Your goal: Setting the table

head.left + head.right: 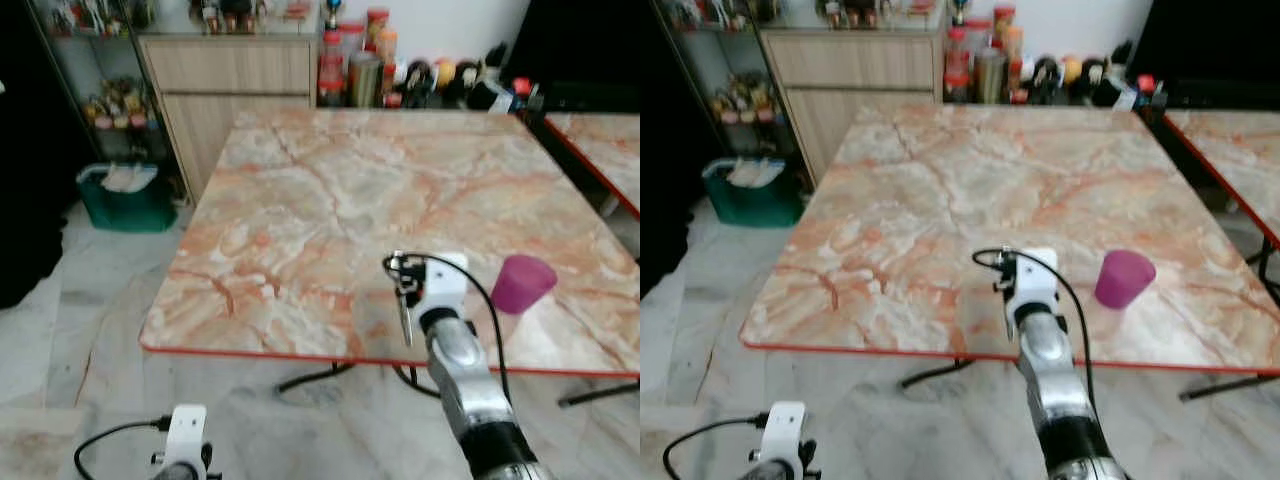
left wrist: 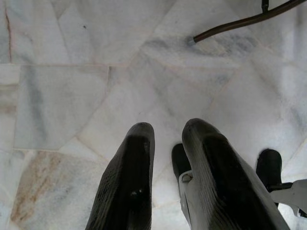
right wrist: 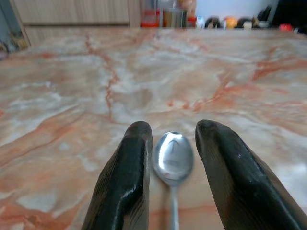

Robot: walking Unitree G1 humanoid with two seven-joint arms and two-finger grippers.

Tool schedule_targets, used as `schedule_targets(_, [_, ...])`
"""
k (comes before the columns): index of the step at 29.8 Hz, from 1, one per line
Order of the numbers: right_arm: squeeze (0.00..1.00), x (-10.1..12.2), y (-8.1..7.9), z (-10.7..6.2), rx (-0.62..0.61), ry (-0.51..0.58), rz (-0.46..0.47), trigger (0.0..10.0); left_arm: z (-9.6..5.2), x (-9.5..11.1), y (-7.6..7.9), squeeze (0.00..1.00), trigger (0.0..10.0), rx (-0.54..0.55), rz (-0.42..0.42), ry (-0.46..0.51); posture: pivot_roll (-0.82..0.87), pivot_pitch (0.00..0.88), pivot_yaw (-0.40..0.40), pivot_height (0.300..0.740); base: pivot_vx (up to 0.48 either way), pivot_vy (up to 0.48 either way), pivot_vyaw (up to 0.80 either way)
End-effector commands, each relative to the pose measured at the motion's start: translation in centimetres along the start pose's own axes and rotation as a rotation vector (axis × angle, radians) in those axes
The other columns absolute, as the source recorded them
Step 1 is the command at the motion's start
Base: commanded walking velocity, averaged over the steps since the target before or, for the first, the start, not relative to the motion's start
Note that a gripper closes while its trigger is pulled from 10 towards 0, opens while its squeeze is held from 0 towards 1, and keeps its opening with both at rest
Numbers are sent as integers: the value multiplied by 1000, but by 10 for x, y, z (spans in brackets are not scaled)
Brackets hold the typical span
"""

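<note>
Right wrist view: right hand (image 3: 172, 167) sits low over the marble table (image 1: 330, 190) near its front edge, fingers (image 3: 122, 182) apart with a metal spoon (image 3: 173, 158) between them, bowl forward. Whether the pads touch the handle or the spoon already lies on the table, can't tell. Purple cup (image 1: 521, 283) stands just beside the hand, toward the table's right edge. Left hand (image 2: 168, 182) hangs idle over the floor, fingers slightly apart. Risks: spoon skids on slick marble if released tilted; wrist swinging right on retreat could knock the cup over.
</note>
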State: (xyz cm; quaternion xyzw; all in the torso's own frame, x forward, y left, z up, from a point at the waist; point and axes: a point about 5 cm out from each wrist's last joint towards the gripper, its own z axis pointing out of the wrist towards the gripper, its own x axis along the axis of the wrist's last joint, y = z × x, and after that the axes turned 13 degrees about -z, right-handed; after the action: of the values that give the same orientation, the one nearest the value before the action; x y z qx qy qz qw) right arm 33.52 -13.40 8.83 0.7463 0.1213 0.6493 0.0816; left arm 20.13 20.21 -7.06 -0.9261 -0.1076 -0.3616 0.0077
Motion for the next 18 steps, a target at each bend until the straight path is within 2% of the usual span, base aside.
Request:
schedule_targets(1, [0, -5, -3, 2, 0, -42, -12, 10000, 1, 1, -1, 0, 10000, 6, -1, -9, 59, 0, -18, 740, 0, 0, 0])
schedule_targets(5, [0, -4, -12, 13, -12, -130, 47, 10000, 1, 1, -1, 0, 10000, 9, -5, -9, 67, 0, -19, 740, 0, 0, 0])
schedule_targets(9, [0, -1, -14, 16, -25, -138, 53, 10000, 0, -1, 0, 0, 10000, 9, -9, -14, 68, 0, -20, 740, 0, 0, 0])
schedule_targets(10, [1000, -2, -13, 16, -45, -145, 59, 10000, 0, -1, 0, 0, 10000, 9, -11, -15, 69, 0, -21, 740, 0, 0, 0])
schedule_targets(14, [1000, -4, -9, 17, -67, -154, 57, 10000, 0, -1, 0, 0, 10000, 10, -13, -15, 68, 0, -21, 740, 0, 0, 0])
schedule_targets(15, [894, -5, -8, 17, -71, -154, 54, 10000, 0, -2, 0, 0, 10000, 11, -13, -16, 67, 0, -21, 740, 0, 0, 0])
schedule_targets(16, [290, -6, -6, 16, -77, -153, 53, 10000, 0, -2, 0, 0, 10000, 11, -13, -16, 65, 0, -21, 740, 0, 0, 0])
schedule_targets(17, [0, -7, -6, 16, -82, -155, 54, 10000, 0, -2, -1, 0, 10000, 11, -13, -17, 63, 0, -20, 740, 0, 0, 0])
schedule_targets(18, [0, -8, -5, 16, -84, -159, 53, 10000, 0, -2, -1, 0, 10000, 11, -12, -18, 63, 0, -20, 740, 0, 0, 0])
